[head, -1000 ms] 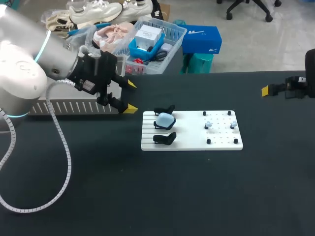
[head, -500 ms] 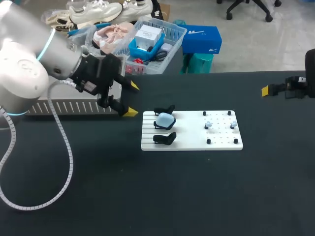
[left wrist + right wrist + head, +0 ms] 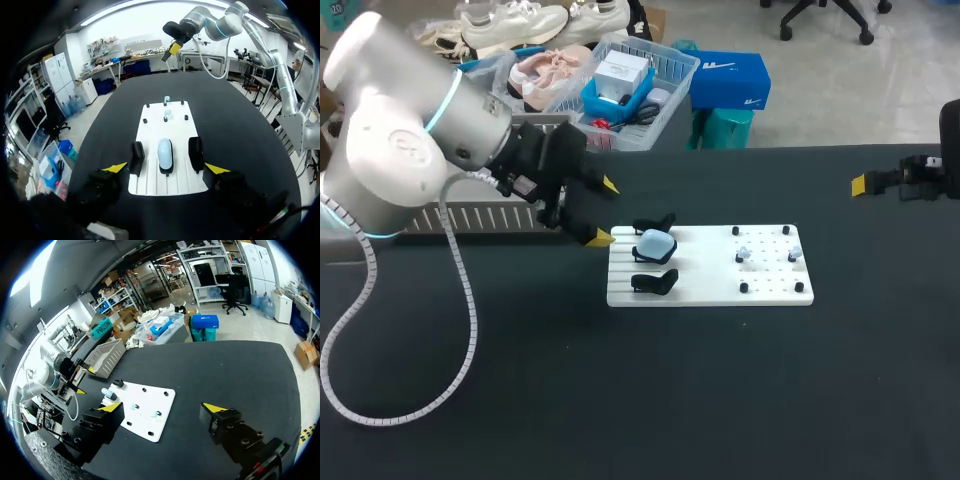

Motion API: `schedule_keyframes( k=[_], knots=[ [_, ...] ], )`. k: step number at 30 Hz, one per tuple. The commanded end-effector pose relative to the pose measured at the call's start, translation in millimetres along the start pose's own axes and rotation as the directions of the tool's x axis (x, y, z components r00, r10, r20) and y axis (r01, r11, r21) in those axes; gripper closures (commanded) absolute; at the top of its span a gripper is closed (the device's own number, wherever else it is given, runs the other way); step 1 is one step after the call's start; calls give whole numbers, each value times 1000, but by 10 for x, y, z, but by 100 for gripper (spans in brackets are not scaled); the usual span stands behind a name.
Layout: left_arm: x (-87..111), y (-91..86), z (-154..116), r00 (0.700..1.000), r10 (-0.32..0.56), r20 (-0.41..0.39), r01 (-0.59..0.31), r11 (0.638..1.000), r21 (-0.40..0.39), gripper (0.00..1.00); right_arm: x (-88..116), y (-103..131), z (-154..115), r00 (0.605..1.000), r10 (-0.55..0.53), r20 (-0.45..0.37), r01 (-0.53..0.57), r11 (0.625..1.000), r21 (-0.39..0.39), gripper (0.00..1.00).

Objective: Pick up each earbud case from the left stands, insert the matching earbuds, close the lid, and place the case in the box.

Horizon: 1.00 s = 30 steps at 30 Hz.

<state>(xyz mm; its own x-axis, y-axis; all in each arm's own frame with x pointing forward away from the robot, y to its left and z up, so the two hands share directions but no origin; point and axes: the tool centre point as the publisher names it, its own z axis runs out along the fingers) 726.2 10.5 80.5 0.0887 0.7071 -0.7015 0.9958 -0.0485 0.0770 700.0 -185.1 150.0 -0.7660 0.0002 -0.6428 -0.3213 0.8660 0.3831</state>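
One closed-looking case (image 3: 165, 154) ahead of gripper (image 3: 166, 168)

Pale-blue case (image 3: 655, 242) (white board (image 3: 712, 278)).

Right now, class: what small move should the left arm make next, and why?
Probably ease the left gripper forward until it straddles the case. The case stands on the board, just ahead of the gripper and lined up between its open jaws, and it is not yet touched.
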Motion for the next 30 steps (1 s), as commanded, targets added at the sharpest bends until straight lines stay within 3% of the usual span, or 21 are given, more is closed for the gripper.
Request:
schedule_keyframes(
  k=[1,15,17,19,21,24,27,30],
  knots=[
    [30,127,137,1000,-1,3,1,1000,15,0,0,0,0,1000,0,0,0,1000,0,0],
    [197,188,369,999,-18,47,16,999,31,0,0,0,0,1000,0,0,0,1000,0,0],
    [205,178,384,999,-16,52,15,999,33,18,0,0,0,1000,0,0,0,1000,0,0],
    [219,175,403,998,-17,60,15,999,40,21,0,0,0,1000,0,0,0,1000,0,0],
    [235,167,421,998,-18,67,15,999,46,44,0,0,0,1000,0,0,0,1000,0,0],
    [251,144,442,997,-19,73,15,999,52,42,0,0,0,1000,0,0,0,1000,0,0],
    [265,121,457,997,-21,78,17,998,52,27,0,0,0,1000,0,0,0,1000,0,0],
    [278,105,463,996,-26,84,22,999,49,32,0,0,0,1000,0,0,0,1000,0,0]
  ],
)
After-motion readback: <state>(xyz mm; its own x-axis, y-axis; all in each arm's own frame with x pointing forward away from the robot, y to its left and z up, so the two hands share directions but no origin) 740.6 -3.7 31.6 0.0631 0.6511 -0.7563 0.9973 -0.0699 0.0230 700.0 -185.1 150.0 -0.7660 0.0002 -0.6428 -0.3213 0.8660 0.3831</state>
